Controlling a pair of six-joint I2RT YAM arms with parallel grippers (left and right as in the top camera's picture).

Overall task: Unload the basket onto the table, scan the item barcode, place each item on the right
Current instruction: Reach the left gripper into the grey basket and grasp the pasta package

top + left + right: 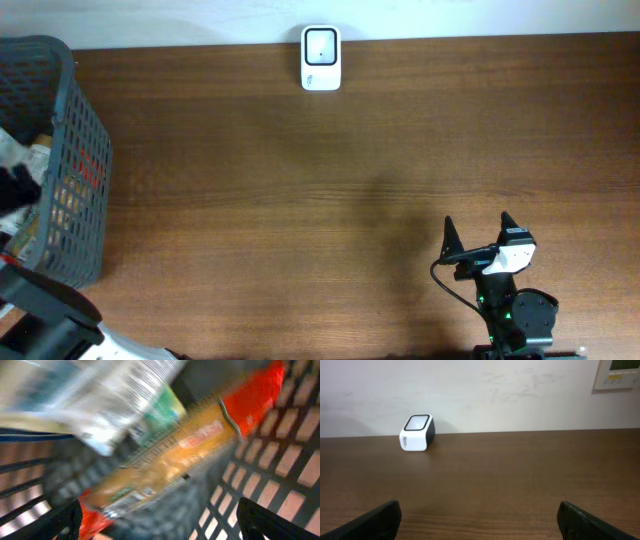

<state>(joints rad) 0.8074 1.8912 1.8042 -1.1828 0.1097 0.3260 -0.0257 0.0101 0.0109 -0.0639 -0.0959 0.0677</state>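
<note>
L gripper [160, 522]: fingers spread wide, nothing pinched. It's down inside the basket [70, 150], just over the packs. Wrist view is v. blurry.
R gripper [478, 232]: also wide open and empty, over bare table [300, 200] at front right, pointing at the back wall, right of the scanner [321, 58].
Orange pack [170, 455]: in the basket, lying slantwise w/ red ends, next to the mesh wall. Top-left part is tucked under the clear pack [100, 395].
Clear pack: printed, too smeared to read.
Basket: dark mesh, left edge of table.
Scanner: white w/ dark window, mid back edge by the wall, well apart from basket.
Barcode: can't make one out.
</note>
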